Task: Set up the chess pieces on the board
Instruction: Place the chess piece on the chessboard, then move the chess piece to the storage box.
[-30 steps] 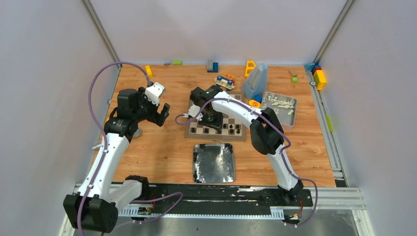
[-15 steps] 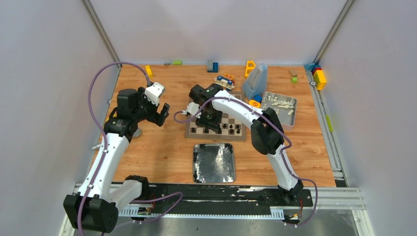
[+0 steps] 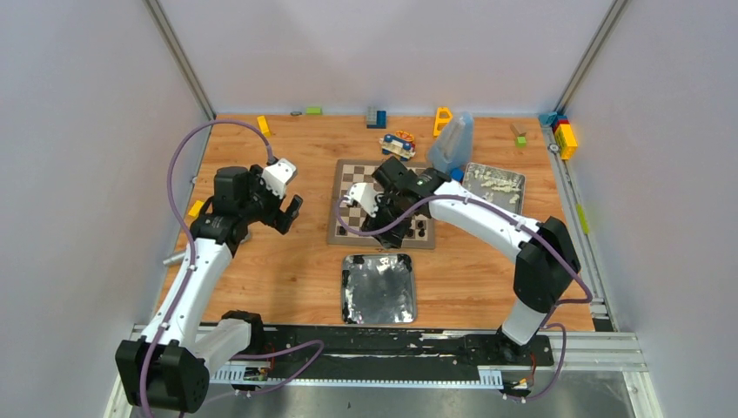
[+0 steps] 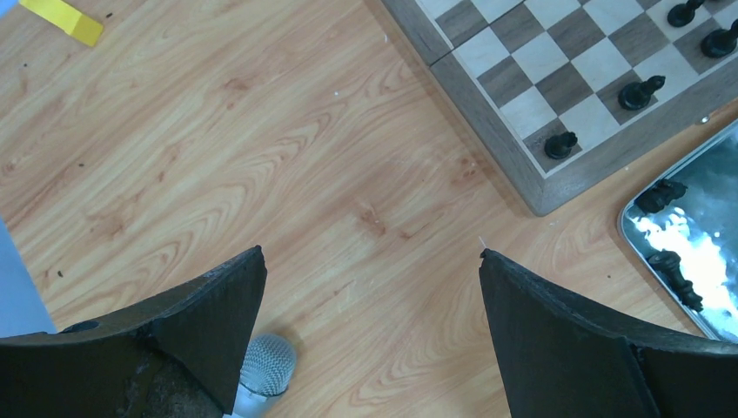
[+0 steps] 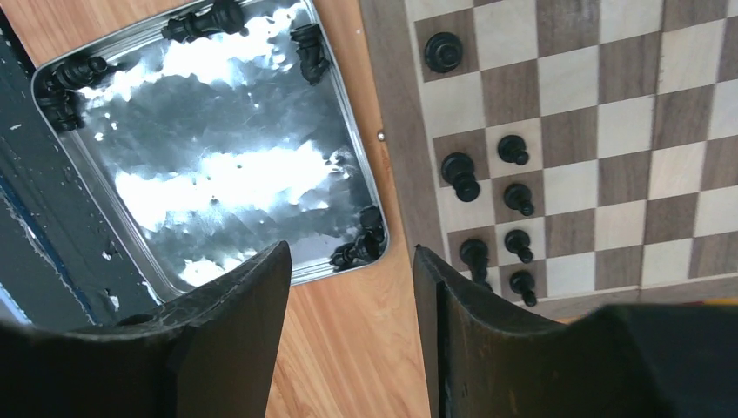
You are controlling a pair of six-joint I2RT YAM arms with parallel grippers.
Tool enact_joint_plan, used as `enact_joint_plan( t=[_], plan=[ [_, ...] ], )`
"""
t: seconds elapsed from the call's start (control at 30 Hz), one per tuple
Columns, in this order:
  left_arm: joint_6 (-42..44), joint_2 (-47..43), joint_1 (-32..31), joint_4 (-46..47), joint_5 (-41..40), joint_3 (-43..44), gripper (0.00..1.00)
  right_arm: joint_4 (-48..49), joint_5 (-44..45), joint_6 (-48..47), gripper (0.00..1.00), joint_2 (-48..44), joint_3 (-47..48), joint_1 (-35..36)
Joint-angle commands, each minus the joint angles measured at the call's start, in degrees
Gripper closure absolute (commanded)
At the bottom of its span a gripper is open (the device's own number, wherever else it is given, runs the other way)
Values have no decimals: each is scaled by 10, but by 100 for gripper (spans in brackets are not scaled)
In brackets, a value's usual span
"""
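The right gripper (image 5: 350, 259) is now opened, empty, and drawn off the board (image 5: 566, 131); another of the pieces (image 5: 459, 174) is judged placed. The left gripper (image 4: 370, 257) is held spread, empty.

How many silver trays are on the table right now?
2. One tray lies just off the board's near edge; the other tray sits right of the board, holding white bits. None looks hidden.

Black chess pieces (image 5: 459, 174) on a board (image 5: 609, 113) checked dark brown and cream (its border plain brown); shiny silver tray (image 5: 226, 183); orange-brown woodgrain table (image 4: 261, 139).
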Motion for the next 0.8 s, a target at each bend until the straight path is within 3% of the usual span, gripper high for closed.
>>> enact_joint_plan(
  t=[0.0,0.27,0.77],
  plan=[
    [24,-18,4,21,-1,-13,0,120,-37,33,46,-35,-89,0],
    [27,-31,4,19,6,-26,0,157,24,68,50,-43,-188,-1],
    [26,-36,4,18,9,-31,0,160,53,69,55,-32,-220,-1]
  ],
)
